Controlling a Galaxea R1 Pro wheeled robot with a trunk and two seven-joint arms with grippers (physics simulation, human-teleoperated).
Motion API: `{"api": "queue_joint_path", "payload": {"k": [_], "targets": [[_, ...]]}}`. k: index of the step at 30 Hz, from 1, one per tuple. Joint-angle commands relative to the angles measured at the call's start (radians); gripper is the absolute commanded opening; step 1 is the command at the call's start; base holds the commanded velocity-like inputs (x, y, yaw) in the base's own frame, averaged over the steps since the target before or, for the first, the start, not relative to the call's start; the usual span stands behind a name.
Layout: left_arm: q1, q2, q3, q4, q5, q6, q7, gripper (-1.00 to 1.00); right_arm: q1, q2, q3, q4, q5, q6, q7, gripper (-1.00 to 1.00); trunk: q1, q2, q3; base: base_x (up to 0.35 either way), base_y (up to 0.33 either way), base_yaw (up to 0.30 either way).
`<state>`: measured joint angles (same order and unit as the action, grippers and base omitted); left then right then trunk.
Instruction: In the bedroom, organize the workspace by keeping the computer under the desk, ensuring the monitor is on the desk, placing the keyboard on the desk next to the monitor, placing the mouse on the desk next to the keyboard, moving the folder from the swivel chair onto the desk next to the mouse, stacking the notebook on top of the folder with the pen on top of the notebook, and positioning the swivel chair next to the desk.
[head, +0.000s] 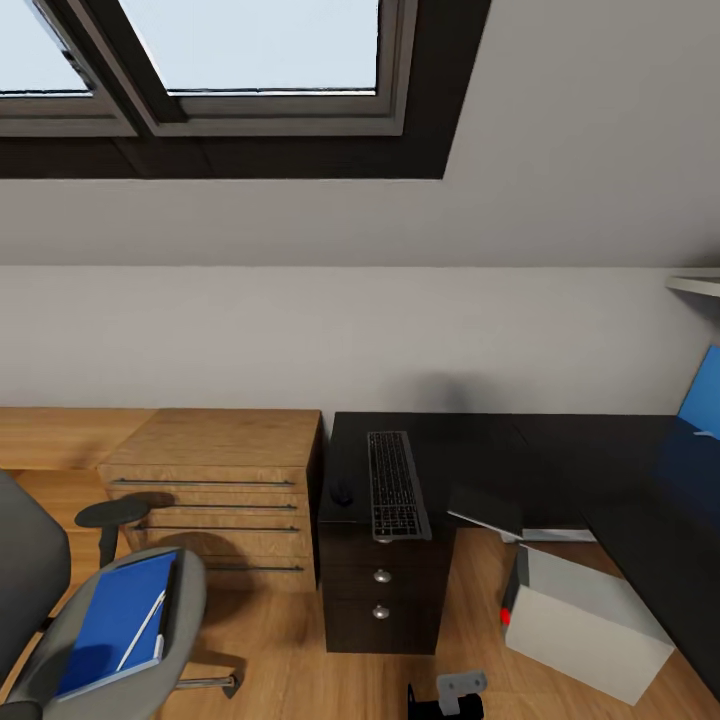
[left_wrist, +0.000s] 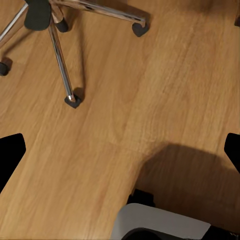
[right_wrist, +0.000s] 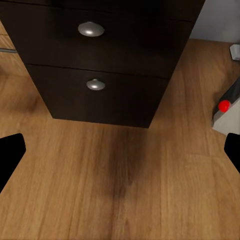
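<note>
The keyboard (head: 397, 485) lies on the black bench (head: 560, 450). Both jaws are wide open, holding nothing. No writing shows.

Left gripper (left_wrist: 120, 150) pointed down, fingertips (left_wrist: 11, 150) spread wide apart, nothing between; right gripper (right_wrist: 120, 150) likewise angled downward, fingertips (right_wrist: 11, 150) wide apart, empty; grey-black arm part (head: 450, 695) low at head view's bottom edge.

**Colours around the black desk**

The desk (head: 560, 450) is glossy black with silver knobs (right_wrist: 91, 29). On it lies a dark-keyed, silver-framed keyboard (head: 396, 485). Left of it, a grey swivel chair (head: 60, 610) carries a bright blue folder (head: 115, 620). Beneath it stands a pale grey computer (head: 585, 625), red-lit.
</note>
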<state>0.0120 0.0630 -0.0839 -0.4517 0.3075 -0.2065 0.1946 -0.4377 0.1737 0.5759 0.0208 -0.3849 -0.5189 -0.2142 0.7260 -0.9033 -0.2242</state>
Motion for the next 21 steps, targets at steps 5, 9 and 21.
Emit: {"api": "queue_joint_path", "payload": {"k": [5,9,21], "targets": [[0.000,-0.004,-0.008,-0.010,0.008,0.016,0.012,1.00,-0.001,0.001,0.009,0.002,-0.005,-0.004,-0.004,1.00,0.019,-0.036,-0.017,0.000,0.000,0.000],[0.000,-0.014,-0.010,-0.008,0.009,0.102,0.014,1.00,-0.001,0.001,0.009,0.002,-0.005,-0.003,-0.004,1.00,0.035,-0.064,-0.029,0.000,0.000,0.000],[0.000,-0.015,-0.010,-0.008,0.008,0.122,0.014,1.00,-0.001,0.001,0.009,0.002,-0.005,-0.003,-0.004,1.00,0.081,-0.148,-0.067,0.000,0.000,0.000]]}}
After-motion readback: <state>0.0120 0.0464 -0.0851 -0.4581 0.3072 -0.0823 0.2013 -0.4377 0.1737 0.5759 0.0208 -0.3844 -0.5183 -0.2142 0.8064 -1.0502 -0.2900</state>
